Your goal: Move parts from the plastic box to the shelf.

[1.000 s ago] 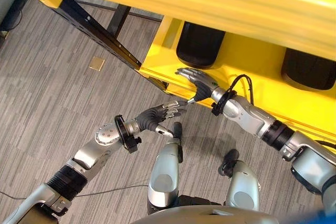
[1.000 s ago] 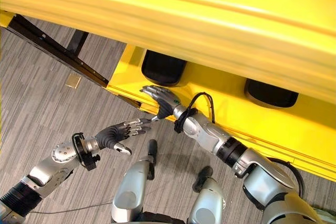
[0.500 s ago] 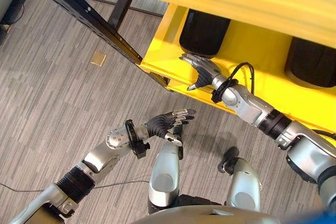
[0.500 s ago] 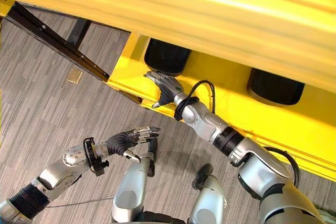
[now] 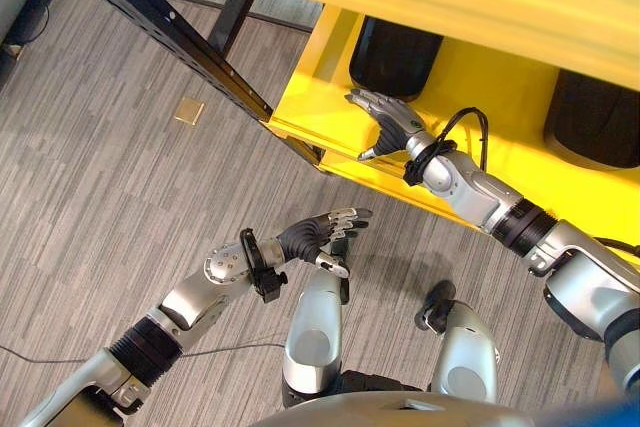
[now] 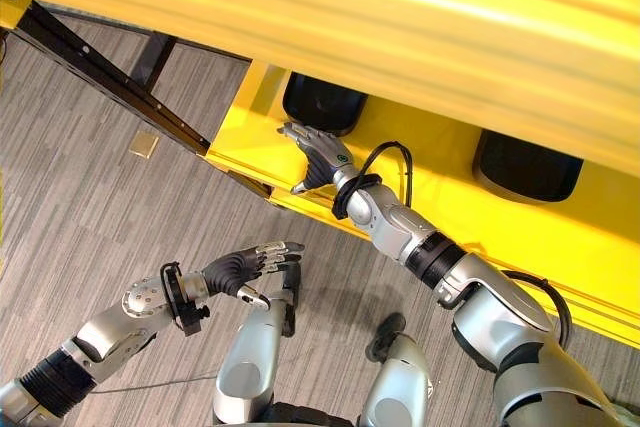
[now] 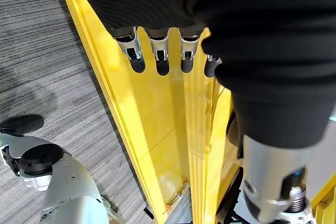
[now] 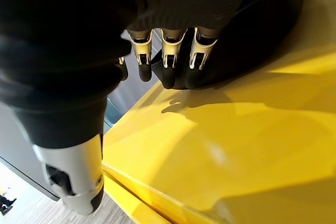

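- The big yellow metal shelf point(image 5: 470, 97) has two round black parts on its lower level.
- One black rounded part point(image 5: 393, 50) sits near the left end of the shelf. The other black rounded part point(image 5: 592, 122) sits well apart from it, farther to the right.
- The right robot hand point(image 5: 388, 119) is over the yellow shelf floor, just beside the first black part. Its fingers point(image 8: 168, 59) are straight and spread, and they hold nothing. In its own wrist view the dark tips are right at the black part, but I cannot tell if they touch it.
- I think this part has just been set in place, so that bit of the job looks done.
- The left robot hand point(image 5: 322, 234) hangs low over the grey striped carpet floor point(image 5: 120, 177), away from the shelf. Its fingers are loose and apart, and it is empty too.
- So two parts are on the shelf and no robot hand carries one right now.
- A small tan square point(image 5: 187, 110) lies flat on the carpet, far from both robot hands.
- I think the next thing is to go back to the plastic box for more parts. How many are left I cannot tell.
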Controlling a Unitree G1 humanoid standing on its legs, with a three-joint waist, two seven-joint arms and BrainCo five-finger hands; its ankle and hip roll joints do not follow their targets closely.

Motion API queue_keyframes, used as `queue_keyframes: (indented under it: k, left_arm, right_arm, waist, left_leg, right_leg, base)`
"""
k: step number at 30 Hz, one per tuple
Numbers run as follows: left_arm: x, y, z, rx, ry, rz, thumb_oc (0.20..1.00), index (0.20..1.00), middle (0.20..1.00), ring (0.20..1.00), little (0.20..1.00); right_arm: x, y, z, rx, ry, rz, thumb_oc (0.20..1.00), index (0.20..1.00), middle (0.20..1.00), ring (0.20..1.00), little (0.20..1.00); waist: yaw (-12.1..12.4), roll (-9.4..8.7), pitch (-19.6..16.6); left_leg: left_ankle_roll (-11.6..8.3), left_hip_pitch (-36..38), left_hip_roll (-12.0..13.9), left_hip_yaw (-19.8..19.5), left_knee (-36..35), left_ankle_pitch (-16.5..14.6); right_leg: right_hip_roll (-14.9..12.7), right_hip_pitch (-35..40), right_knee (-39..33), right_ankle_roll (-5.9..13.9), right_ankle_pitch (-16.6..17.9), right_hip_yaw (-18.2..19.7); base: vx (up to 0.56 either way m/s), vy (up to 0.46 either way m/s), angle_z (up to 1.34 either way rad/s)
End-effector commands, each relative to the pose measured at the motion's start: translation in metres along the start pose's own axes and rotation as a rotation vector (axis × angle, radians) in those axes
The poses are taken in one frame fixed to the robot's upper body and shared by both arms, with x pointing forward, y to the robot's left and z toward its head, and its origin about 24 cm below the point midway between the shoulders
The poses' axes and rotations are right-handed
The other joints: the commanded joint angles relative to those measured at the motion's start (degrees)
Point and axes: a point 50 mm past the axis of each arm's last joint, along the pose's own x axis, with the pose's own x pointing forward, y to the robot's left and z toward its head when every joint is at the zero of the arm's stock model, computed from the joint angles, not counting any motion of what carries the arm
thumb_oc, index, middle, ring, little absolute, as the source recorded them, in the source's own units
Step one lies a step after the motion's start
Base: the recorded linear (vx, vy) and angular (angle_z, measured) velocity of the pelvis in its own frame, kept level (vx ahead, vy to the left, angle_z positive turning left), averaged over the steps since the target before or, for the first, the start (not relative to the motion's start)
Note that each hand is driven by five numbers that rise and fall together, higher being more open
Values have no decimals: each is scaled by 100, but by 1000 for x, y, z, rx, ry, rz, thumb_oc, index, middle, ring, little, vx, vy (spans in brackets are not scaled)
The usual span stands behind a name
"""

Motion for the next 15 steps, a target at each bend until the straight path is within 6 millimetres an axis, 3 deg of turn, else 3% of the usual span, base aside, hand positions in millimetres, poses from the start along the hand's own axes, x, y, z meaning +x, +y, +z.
queue_keyframes:
  k: [1, 4, 7, 8, 9, 10, 12, 15]
  left_arm:
    - [8, -19, 15, 63, -68, -64, 1000, 1000, 1000, 1000, 1000]
    - [5, -17, 17, 73, -96, -82, 1000, 1000, 1000, 1000, 1000]
    - [-1, -20, 14, 96, -102, -97, 1000, 1000, 1000, 1000, 1000]
    - [-6, -18, 13, 101, -110, -81, 1000, 1000, 1000, 1000, 1000]
    - [-8, -17, 13, 106, -110, -77, 1000, 1000, 1000, 1000, 1000]
    - [-12, -14, 13, 117, -111, -60, 1000, 1000, 1000, 1000, 1000]
    - [-17, -13, 13, 124, -111, -51, 1000, 1000, 1000, 1000, 1000]
    - [-36, -8, 15, 151, -115, -21, 1000, 1000, 1000, 1000, 1000]
  right_arm:
    - [23, -37, 21, -16, -96, -76, 1000, 1000, 1000, 1000, 1000]
    - [15, -22, 22, -13, -118, 12, 1000, 1000, 1000, 1000, 1000]
    - [-10, 14, 6, 32, -86, 185, 1000, 1000, 1000, 1000, 1000]
    - [-35, 39, -3, 59, -71, 284, 1000, 1000, 1000, 1000, 1000]
    - [-42, 45, -5, 67, -65, 307, 1000, 1000, 1000, 1000, 1000]
    - [-62, 59, -11, 88, -45, 351, 1000, 1000, 1000, 1000, 1000]
    - [-75, 66, -17, 106, -18, 381, 1000, 1000, 1000, 1000, 1000]
    - [-123, 73, -28, 166, 27, 455, 1000, 1000, 1000, 1000, 1000]
  waist:
    - [124, 12, 38]
    - [68, -18, 26]
    - [-99, -64, 18]
    - [-205, -103, 8]
    - [-236, -115, 6]
    - [-325, -152, 1]
    - [-379, -181, -17]
    - [-579, -310, -92]
  left_leg:
    - [101, 302, 218, 288, -17, -47]
    - [96, 323, 236, 336, -62, -27]
    - [78, 404, 258, 411, -146, -24]
    - [75, 447, 291, 469, -211, -19]
    - [75, 459, 302, 484, -225, -20]
    - [76, 494, 329, 524, -249, -31]
    - [79, 526, 344, 555, -260, -46]
    - [66, 658, 406, 665, -334, -79]
  right_leg:
    - [-69, 171, 84, 175, 213, 157]
    - [-62, 195, 5, 197, 240, 180]
    - [-21, 228, -122, 222, 275, 252]
    - [-1, 251, -219, 249, 305, 295]
    - [4, 255, -237, 254, 311, 307]
    - [23, 259, -267, 261, 322, 340]
    - [41, 273, -300, 266, 329, 368]
    - [117, 320, -410, 291, 341, 466]
  base:
    - [0, 0, 0]
    - [-13, 1, 0]
    - [-64, 0, -3]
    - [-60, -22, -7]
    - [-74, -49, -8]
    - [-43, -43, -10]
    - [-52, -66, -12]
    - [-73, -134, -21]
